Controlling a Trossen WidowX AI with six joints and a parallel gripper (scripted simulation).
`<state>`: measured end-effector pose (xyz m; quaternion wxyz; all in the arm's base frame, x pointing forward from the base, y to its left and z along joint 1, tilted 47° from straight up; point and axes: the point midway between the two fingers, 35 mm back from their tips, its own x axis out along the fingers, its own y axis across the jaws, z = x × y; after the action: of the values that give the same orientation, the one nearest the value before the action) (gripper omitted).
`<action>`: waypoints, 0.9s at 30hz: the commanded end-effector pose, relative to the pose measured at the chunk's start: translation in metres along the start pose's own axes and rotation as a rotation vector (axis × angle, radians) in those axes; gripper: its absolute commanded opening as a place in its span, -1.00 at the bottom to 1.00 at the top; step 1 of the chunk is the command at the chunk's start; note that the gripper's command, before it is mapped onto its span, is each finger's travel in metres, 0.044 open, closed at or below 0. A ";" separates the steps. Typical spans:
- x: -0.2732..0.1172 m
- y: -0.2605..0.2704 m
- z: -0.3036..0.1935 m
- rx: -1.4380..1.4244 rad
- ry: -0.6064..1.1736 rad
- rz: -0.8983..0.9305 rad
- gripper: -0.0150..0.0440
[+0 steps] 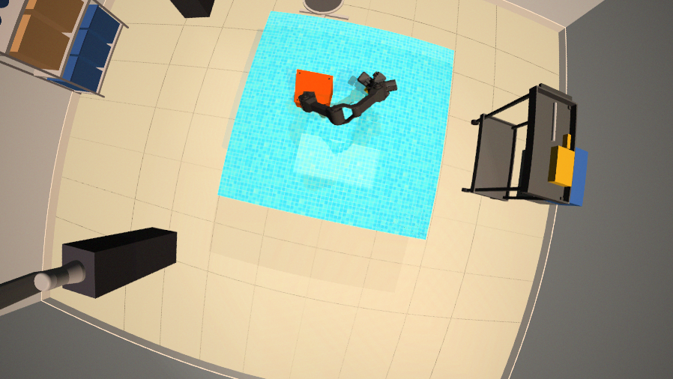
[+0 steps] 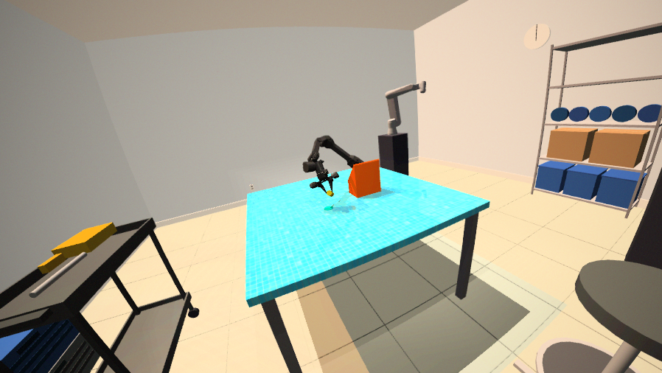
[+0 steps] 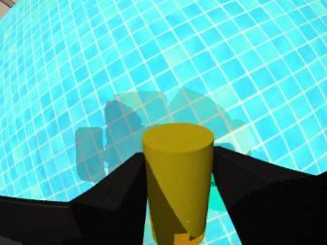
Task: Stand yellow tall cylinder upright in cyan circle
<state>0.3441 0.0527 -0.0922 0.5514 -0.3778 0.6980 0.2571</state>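
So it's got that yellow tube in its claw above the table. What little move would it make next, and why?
Probably a short shift to line up over the cyan circle, then a descent. The gripper is shut on the yellow cylinder, which hangs clear above the table. In the exterior view the circle lies on the tiles just below and slightly nearer the camera, so the cylinder does not seem centred over it yet.
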 end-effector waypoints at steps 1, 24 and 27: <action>0.001 0.000 0.000 -0.001 -0.030 0.010 -0.14; 0.003 -0.002 0.000 -0.016 -0.198 0.042 -0.14; 0.003 -0.002 -0.001 -0.018 -0.221 0.044 -0.14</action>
<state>0.3450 0.0504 -0.0950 0.6091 -0.3409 0.6459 0.3092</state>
